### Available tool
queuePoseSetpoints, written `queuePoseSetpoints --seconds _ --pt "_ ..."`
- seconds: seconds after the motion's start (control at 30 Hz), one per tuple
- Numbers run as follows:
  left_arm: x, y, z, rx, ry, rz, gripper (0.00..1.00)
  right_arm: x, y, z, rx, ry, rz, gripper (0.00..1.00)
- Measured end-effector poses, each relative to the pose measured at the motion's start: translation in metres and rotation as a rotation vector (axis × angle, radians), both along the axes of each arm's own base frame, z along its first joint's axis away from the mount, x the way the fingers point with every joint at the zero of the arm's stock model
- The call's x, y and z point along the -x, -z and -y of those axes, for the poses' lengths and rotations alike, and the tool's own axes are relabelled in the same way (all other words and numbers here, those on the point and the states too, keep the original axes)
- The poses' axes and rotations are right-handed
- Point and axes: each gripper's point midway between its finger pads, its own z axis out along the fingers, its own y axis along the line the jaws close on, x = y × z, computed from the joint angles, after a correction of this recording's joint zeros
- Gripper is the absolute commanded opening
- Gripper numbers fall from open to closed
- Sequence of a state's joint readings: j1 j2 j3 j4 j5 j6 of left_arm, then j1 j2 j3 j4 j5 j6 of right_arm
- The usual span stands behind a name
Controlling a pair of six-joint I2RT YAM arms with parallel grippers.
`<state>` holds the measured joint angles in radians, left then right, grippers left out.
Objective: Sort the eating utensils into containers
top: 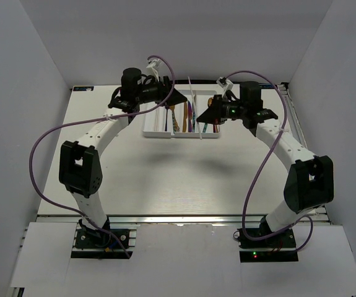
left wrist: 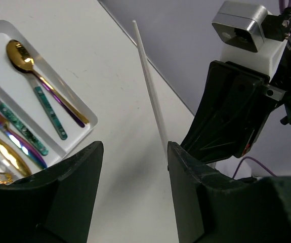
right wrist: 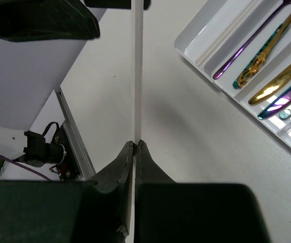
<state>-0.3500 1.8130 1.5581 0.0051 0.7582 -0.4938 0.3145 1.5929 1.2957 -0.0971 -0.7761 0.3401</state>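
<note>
Left gripper: my left gripper has its fingers spread wide with nothing between them. In the top view it hangs over the 9 o'clock end of the tray.

Right gripper: my right gripper has its fingertips pressed together on the near end of a thin white stick. From above it sits at the tray's 3 o'clock side.

Stick: it runs straight from my right fingertips toward 12 o'clock in the right wrist view. In the top view it crosses the tray widthwise.

Tray: the white tray lies on the table at 12 o'clock from the table's middle, between my two wrists.

Utensils: all those I can see lie inside the tray. In the left wrist view the outer compartment, at 9 o'clock in frame, holds a gold spoon with a teal-handled piece beside it. In the right wrist view, a purple utensil lies at 2 o'clock in the compartment nearest the rim.
</note>
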Motion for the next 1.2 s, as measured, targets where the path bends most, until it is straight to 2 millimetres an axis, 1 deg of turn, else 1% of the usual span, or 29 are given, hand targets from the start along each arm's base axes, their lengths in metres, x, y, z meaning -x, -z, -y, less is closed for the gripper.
queuePoseSetpoints --seconds 0.17,0.3,0.37,0.43,0.47,0.5,0.57,0.73,0.8,0.83,0.87,0.9,0.93,0.97,1.03,1.07,1.13,1.17,1.2 --pt "0.009 -0.001 0.013 0.060 0.069 -0.029 0.64 0.001 -0.008 -0.009 -0.028 -0.013 0.002 0.00" --pt "0.014 -0.003 0.019 0.094 0.105 -0.042 0.64 -0.004 -0.009 -0.014 -0.044 -0.013 -0.008 0.00" --pt "0.017 -0.006 0.021 0.105 0.118 -0.047 0.60 -0.008 -0.010 -0.016 -0.049 -0.012 -0.010 0.00" --pt "0.018 -0.008 0.022 0.116 0.127 -0.051 0.54 -0.010 -0.011 -0.017 -0.054 -0.011 -0.009 0.00" --pt "0.019 -0.008 0.022 0.119 0.130 -0.054 0.49 -0.011 -0.012 -0.017 -0.057 -0.010 -0.011 0.00" --pt "0.019 -0.009 0.023 0.125 0.133 -0.058 0.47 -0.011 -0.013 -0.018 -0.060 -0.010 -0.010 0.00" --pt "0.018 -0.006 0.024 0.130 0.138 -0.070 0.46 -0.013 -0.017 -0.020 -0.068 -0.012 -0.001 0.00" --pt "0.014 0.008 0.027 0.139 0.134 -0.140 0.47 -0.013 -0.023 -0.025 -0.078 -0.027 0.021 0.00" --pt "0.014 0.009 0.027 0.144 0.132 -0.157 0.37 -0.014 -0.022 -0.026 -0.077 -0.028 0.017 0.00" --pt "0.014 0.009 0.027 0.148 0.131 -0.162 0.30 -0.014 -0.021 -0.026 -0.077 -0.027 0.016 0.00" --pt "0.014 0.009 0.027 0.151 0.133 -0.167 0.23 -0.014 -0.021 -0.026 -0.076 -0.027 0.015 0.00" --pt "0.014 0.008 0.028 0.154 0.136 -0.171 0.09 -0.015 -0.019 -0.026 -0.074 -0.024 0.012 0.00" --pt "0.015 0.007 0.028 0.158 0.138 -0.177 0.02 -0.016 -0.018 -0.025 -0.072 -0.023 0.011 0.19" --pt "0.015 0.007 0.028 0.160 0.140 -0.178 0.00 -0.016 -0.016 -0.025 -0.071 -0.020 0.005 0.32" --pt "0.014 0.009 0.028 0.149 0.133 -0.179 0.00 -0.016 -0.014 -0.024 -0.063 -0.019 0.002 0.56" --pt "0.011 0.012 0.026 0.137 0.116 -0.185 0.00 -0.017 -0.014 -0.023 -0.060 -0.016 0.006 0.73" --pt "-0.001 0.021 0.018 0.103 0.062 -0.205 0.00 -0.021 -0.011 -0.017 -0.044 -0.001 0.012 0.85" --pt "-0.011 0.025 0.011 0.079 0.028 -0.203 0.00 -0.025 -0.010 -0.011 -0.034 0.017 0.013 0.87" --pt "-0.025 0.030 0.001 0.046 -0.025 -0.199 0.00 -0.030 -0.008 -0.003 -0.022 0.040 0.018 0.88"
